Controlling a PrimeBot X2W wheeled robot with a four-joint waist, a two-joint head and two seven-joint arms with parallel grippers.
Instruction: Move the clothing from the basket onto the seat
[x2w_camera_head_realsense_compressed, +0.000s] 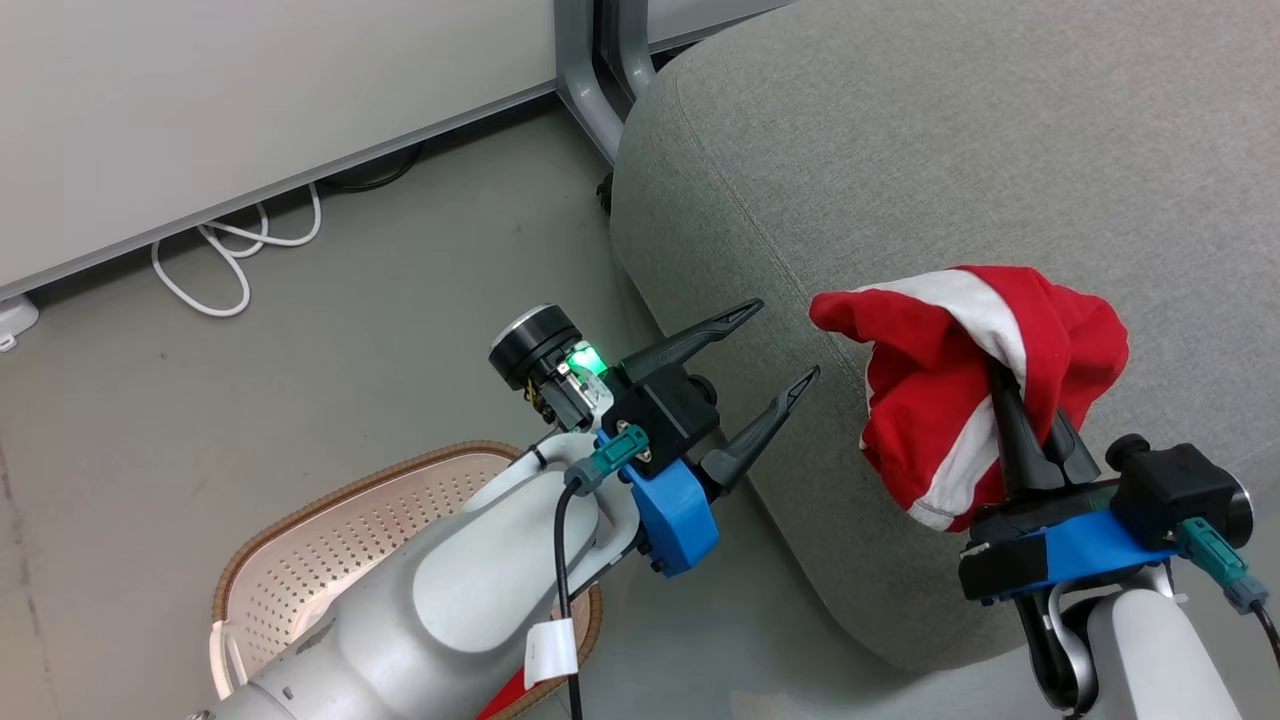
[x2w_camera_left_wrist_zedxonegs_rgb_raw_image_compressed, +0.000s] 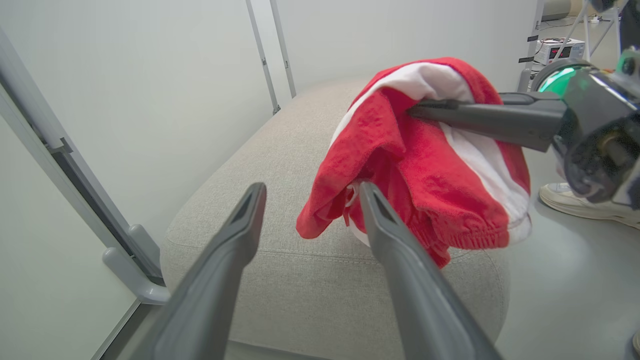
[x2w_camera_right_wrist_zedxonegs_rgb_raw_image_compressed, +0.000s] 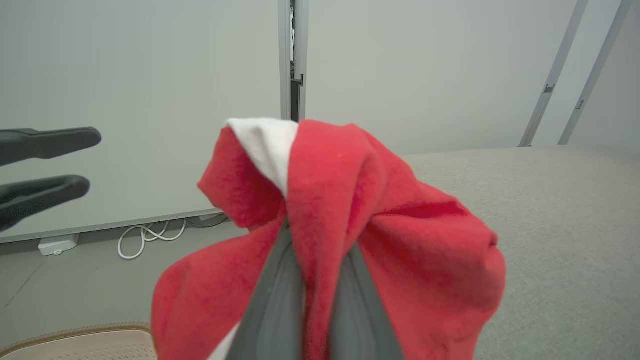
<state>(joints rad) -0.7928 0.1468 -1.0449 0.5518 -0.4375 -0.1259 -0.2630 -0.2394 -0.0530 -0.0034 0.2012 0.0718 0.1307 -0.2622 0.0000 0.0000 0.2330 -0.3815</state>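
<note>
1. Pale left forearm (x2w_camera_head_realsense_compressed: 450, 600) looms large at the bottom of the head view, crossing right over the basket (x2w_camera_head_realsense_compressed: 330, 520), which sits on the floor (x2w_camera_head_realsense_compressed: 200, 400) at the lower left
2. Left gripper (x2w_camera_head_realsense_compressed: 785, 338): fingers spread wide apart with nothing between them, pointing at the seat (x2w_camera_head_realsense_compressed: 900, 150) from just beside its rounded edge
3. Over to the right gripper (x2w_camera_head_realsense_compressed: 1035, 435), and both fingers are pinched together on the red garment (x2w_camera_head_realsense_compressed: 930, 400), their tips buried in the cloth
4. That garment is bunched up, red with a broad white stripe running over the top, and it hangs above the near edge of the grey seat; I can't tell whether its lowest fold touches the cushion
5. From the left wrist view it hangs just ahead of the open fingers, with one of the right gripper's dark fingers reaching across its upper part from the right
6. Back at the basket: cream perforated inside, brown woven-look rim, well apart from the held garment, and a sliver of red cloth (x2w_camera_head_realsense_compressed: 505, 695) peeks out under the forearm at the bottom edge
7. Around the edges, a white cable (x2w_camera_head_realsense_compressed: 235, 250) lies looped on the floor along the wall, and a person's white shoe (x2w_camera_left_wrist_zedxonegs_rgb_raw_image_compressed: 575, 200) stands on the floor beyond the seat in the left wrist view
</note>
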